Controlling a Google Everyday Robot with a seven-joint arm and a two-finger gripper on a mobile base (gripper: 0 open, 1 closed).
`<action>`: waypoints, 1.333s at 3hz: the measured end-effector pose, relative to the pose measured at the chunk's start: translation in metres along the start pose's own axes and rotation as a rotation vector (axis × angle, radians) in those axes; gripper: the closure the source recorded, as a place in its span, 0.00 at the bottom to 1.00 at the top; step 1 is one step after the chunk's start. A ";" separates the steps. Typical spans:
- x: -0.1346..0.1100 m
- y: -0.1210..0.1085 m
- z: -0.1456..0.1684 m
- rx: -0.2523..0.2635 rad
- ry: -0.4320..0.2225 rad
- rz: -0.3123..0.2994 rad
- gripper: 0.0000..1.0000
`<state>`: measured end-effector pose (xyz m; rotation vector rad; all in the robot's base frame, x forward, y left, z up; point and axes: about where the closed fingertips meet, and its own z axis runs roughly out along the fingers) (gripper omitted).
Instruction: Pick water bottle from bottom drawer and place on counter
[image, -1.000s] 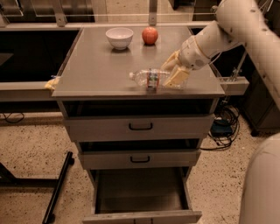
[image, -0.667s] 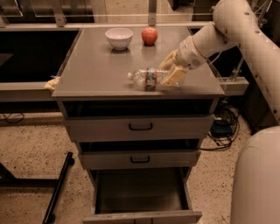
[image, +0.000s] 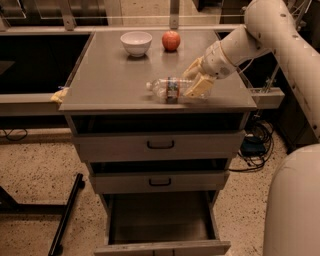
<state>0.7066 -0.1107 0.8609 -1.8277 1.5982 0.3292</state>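
Observation:
The water bottle (image: 169, 90) lies on its side on the counter (image: 115, 80), near the front edge, with its white cap pointing left. My gripper (image: 193, 80) is at the bottle's base end, right against it, low over the counter's right front part. The arm reaches in from the upper right. The bottom drawer (image: 160, 220) stands pulled open below, and the part of its inside that shows holds nothing.
A white bowl (image: 136, 42) and a red apple (image: 171, 40) sit at the back of the counter. Two shallower drawers with black handles (image: 160, 145) are shut. A yellow object (image: 59, 95) lies at the counter's left edge. Cables (image: 255, 145) lie on the floor to the right.
The bottle lies in the same spot on the counter. My arm has shifted only slightly, and the gripper stays at the bottle's base end.

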 end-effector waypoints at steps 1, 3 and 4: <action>0.000 0.000 0.000 0.000 0.000 0.000 0.36; 0.000 0.000 0.000 0.000 0.000 0.000 0.00; 0.000 0.000 0.000 0.000 0.000 0.000 0.00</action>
